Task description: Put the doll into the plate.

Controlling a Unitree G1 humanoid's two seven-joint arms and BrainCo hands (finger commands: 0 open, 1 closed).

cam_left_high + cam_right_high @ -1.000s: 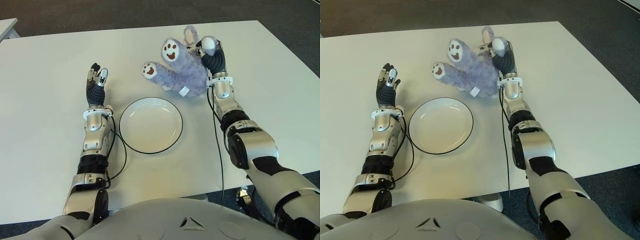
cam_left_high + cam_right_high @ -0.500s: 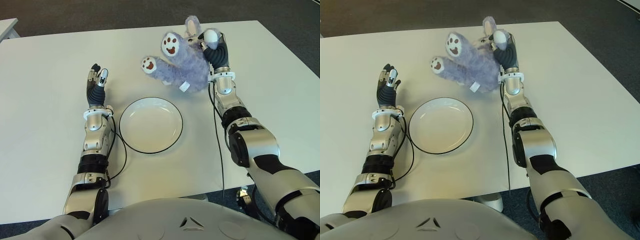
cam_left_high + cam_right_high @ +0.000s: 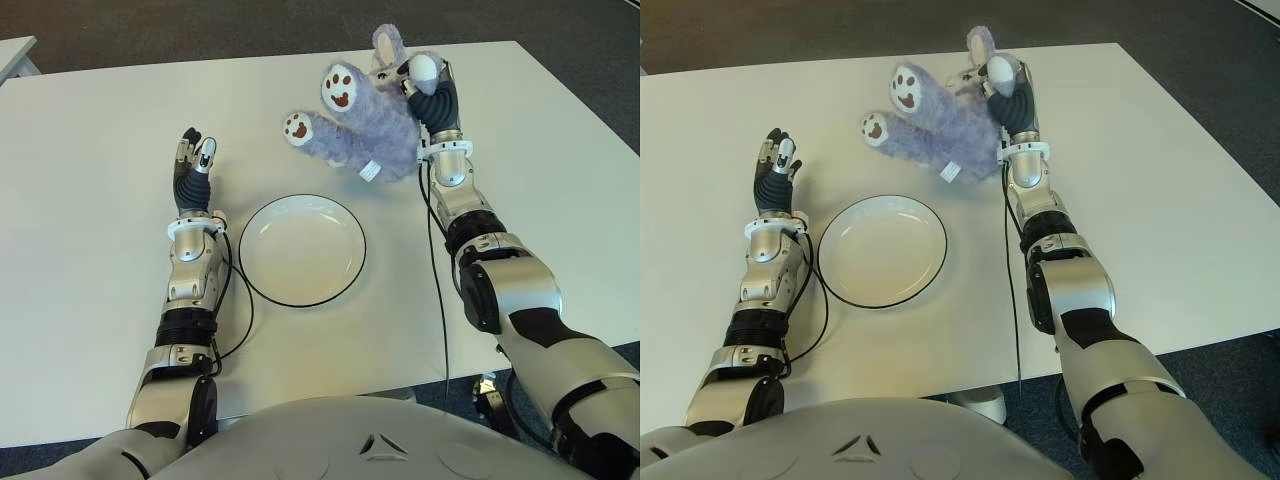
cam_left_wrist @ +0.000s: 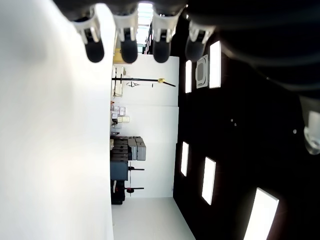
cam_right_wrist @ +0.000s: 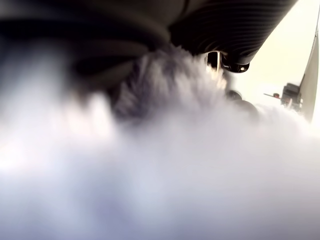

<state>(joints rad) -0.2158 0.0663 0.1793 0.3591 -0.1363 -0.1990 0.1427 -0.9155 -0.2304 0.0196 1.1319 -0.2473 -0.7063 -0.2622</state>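
White worktop [image 3: 90, 260] fills our view, with dark floor beyond its far edge. We find the plate [image 3: 301, 249] lying empty near the middle, a black cable [image 3: 243, 300] curving along its left side.

The right robot hand [image 3: 428, 92] is closed on the doll [image 3: 362, 130], a purple plush with white paw pads turned upward. Its own wrist view shows fur pressed right against the palm, which we take as a firm hold. Compared with a second ago, the doll sits higher, its paws raised; over the last half second it has barely shifted. We judge that it has been lifted clear of the worktop, though contact at its underside cannot be confirmed.

The doll hangs beyond the plate and to its right, well apart from the rim. The carry toward the plate is not yet under way.

The left robot hand [image 3: 193, 165] shows to the left of the plate, fingers extended and holding nothing.
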